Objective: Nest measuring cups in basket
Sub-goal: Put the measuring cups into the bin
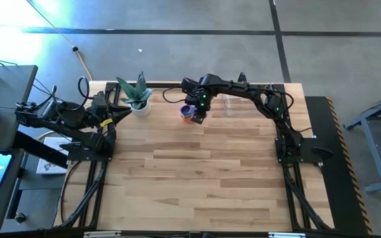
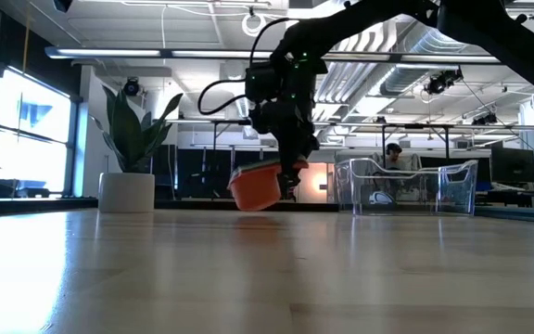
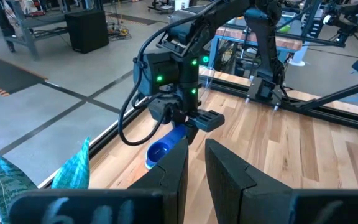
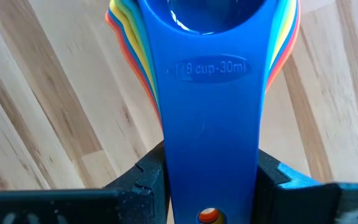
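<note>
While the nested measuring cups (image 4: 207,74) are clamped by their handles in the right gripper (image 2: 290,181) jaws just above the surface (image 1: 197,178), the basket (image 2: 406,186) lies off toward that arm's own base; the left gripper (image 3: 194,171) jaws, slightly apart, are held idle.

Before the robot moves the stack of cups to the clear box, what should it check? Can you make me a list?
1. Right gripper pinching the blue cup's handle: ok.
2. Other cups nested under the blue one: ok.
3. Stack off the table: ok; the low view shows the orange bottom cup hanging above it.
4. Basket standing upright: ok.
5. Room left inside the basket: cannot tell.
6. Left gripper out of the way, near the plant pot: ok.
</note>
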`<state>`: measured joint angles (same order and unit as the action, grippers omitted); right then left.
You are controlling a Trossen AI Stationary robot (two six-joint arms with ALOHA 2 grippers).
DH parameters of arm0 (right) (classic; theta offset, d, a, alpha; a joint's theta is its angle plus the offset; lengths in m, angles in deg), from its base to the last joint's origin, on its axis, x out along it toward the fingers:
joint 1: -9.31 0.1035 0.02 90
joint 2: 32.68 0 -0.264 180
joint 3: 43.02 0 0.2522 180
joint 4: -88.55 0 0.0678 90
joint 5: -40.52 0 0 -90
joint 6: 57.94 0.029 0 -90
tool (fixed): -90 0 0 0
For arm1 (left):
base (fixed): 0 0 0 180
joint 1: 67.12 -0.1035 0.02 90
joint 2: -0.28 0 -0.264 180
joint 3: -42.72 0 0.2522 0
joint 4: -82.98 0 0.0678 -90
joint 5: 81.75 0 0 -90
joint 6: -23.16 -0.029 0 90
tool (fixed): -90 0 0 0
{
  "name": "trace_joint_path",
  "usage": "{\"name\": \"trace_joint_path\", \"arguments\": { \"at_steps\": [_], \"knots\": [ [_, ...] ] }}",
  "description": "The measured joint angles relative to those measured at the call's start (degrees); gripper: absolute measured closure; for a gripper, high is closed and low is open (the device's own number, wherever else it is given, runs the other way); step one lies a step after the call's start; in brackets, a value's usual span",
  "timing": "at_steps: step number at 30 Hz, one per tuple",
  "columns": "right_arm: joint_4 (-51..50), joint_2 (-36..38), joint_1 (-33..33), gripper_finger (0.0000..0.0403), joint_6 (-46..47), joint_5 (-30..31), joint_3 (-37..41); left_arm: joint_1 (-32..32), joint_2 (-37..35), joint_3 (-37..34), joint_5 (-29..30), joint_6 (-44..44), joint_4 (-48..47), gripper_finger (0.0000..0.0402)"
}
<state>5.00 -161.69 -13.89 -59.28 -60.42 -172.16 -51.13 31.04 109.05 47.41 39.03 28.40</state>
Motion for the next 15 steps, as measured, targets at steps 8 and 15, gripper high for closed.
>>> {"name": "trace_joint_path", "arguments": {
  "at_steps": [8, 15],
  "knots": [
    [-2.0, 2.3, 0.0, 0.0279, -0.6, 2.0, 0.0, 0.0, 0.0, 0.0, 0.0, 0.0, 0.0, 0.0355],
    [-2.6, 3.2, 0.1, 0.0279, -0.6, 3.3, 0.0, 0.0, 0.0, 0.0, 0.0, 0.0, 0.0, 0.0355]
  ]
}}
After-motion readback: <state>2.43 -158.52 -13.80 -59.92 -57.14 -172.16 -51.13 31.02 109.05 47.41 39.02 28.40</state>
